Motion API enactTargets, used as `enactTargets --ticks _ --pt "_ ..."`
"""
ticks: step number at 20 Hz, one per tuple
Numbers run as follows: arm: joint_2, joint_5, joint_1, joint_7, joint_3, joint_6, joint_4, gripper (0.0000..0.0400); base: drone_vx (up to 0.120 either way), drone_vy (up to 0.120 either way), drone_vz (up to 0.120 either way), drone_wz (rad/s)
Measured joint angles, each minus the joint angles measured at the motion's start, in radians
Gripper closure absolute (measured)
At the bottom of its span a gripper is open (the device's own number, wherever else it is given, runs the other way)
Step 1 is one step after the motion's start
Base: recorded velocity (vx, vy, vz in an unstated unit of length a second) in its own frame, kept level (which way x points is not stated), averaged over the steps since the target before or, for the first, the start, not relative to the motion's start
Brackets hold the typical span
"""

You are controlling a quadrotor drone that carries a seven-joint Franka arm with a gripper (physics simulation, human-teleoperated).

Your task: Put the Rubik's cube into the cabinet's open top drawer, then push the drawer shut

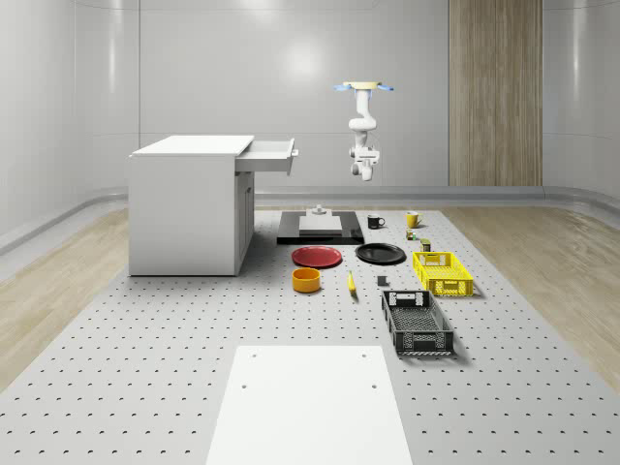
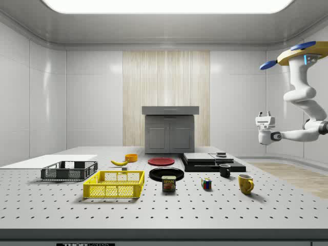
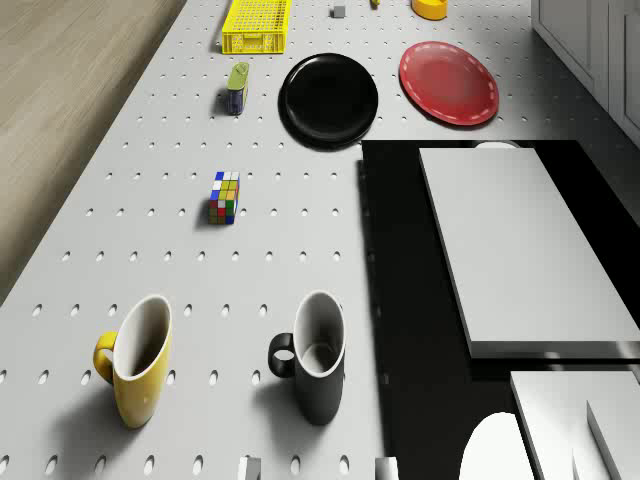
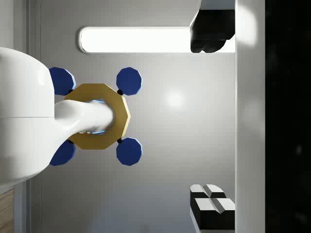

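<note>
The whole-scene view shows the drone [image 1: 364,87] hovering high above the far edge of the bench [image 1: 145,368], beyond the two mugs, with its arm hanging down and the gripper [image 1: 365,175] well clear of everything. In the wrist view the two fingertips [image 4: 211,206] stand wide apart with nothing between them, so the tool is empty.

The Rubik's cube [image 3: 224,197] sits on the bench toward its far right part, near the yellow mug [image 3: 135,360] and the black mug [image 3: 315,357], with a small can [image 3: 237,87] just past it and the black plate [image 3: 329,99] beside that. The cabinet [image 1: 189,205] stands at the bench's far left corner with its top drawer [image 1: 269,156] pulled out.

By this evidence nothing of the task is done: the cube must be reached, grasped, carried across to the drawer, released inside, and the drawer pushed closed.
</note>
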Motion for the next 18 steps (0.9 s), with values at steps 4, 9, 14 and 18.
enactTargets --ticks 4,9,14,18 --pt "0.013 0.001 -0.002 -0.001 0.001 -0.069 0.085 0.0000 0.000 0.040 0.000 0.000" --pt "0.047 0.001 -0.004 -0.002 0.002 -0.135 0.189 0.0000 0.120 0.120 0.000 0.000" --pt "0.073 0.002 -0.005 -0.002 0.003 -0.174 0.258 0.0000 0.120 0.120 0.000 0.000" --pt "0.082 0.002 -0.006 -0.003 0.003 -0.187 0.283 0.0000 0.120 0.120 0.000 0.000"
